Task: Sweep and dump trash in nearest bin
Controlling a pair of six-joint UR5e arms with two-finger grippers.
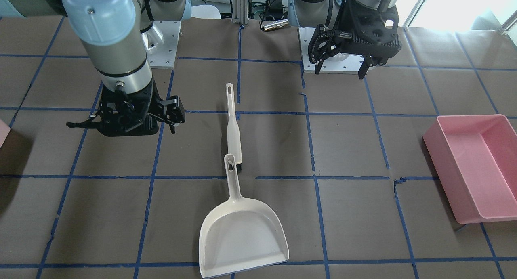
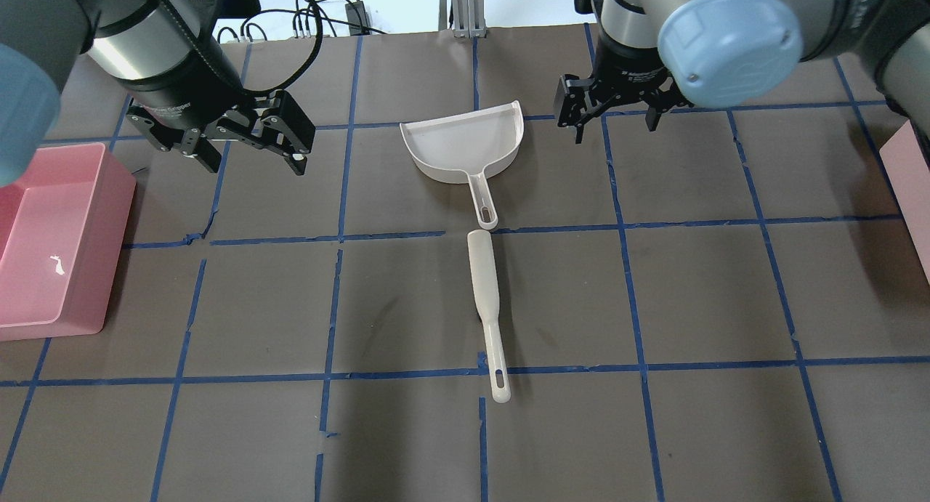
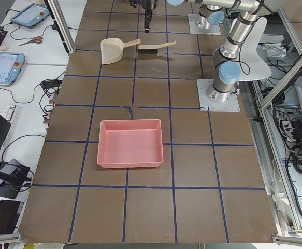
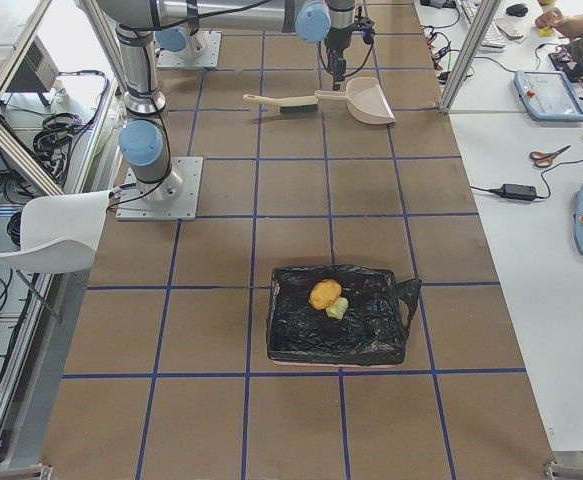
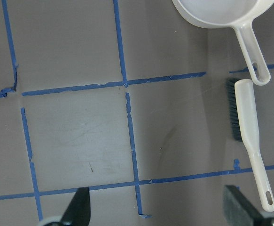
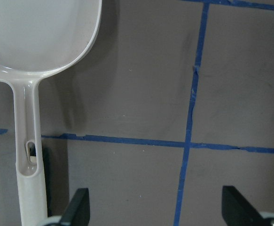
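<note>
The trash, a tan lump [image 4: 323,294] and a yellow chunk [image 4: 337,308], lies inside the bin [image 4: 371,340], which is lined with a black bag in the exterior right view. Only a pink corner of this bin shows at the overhead view's right edge [image 2: 908,168]. A white dustpan [image 2: 465,142] and a white brush [image 2: 483,284] lie end to end mid-table. My left gripper [image 2: 254,164] is open and empty, left of the dustpan. My right gripper [image 2: 614,131] is open and empty, right of the dustpan. The wrist views show the left gripper's [image 5: 158,212] and the right gripper's [image 6: 155,212] jaws spread.
A large pink tub [image 2: 109,233] stands at the table's end on my left and also shows in the front view [image 1: 444,158]. Blue tape lines grid the brown tabletop. The arm bases are mounted at the robot side of the table.
</note>
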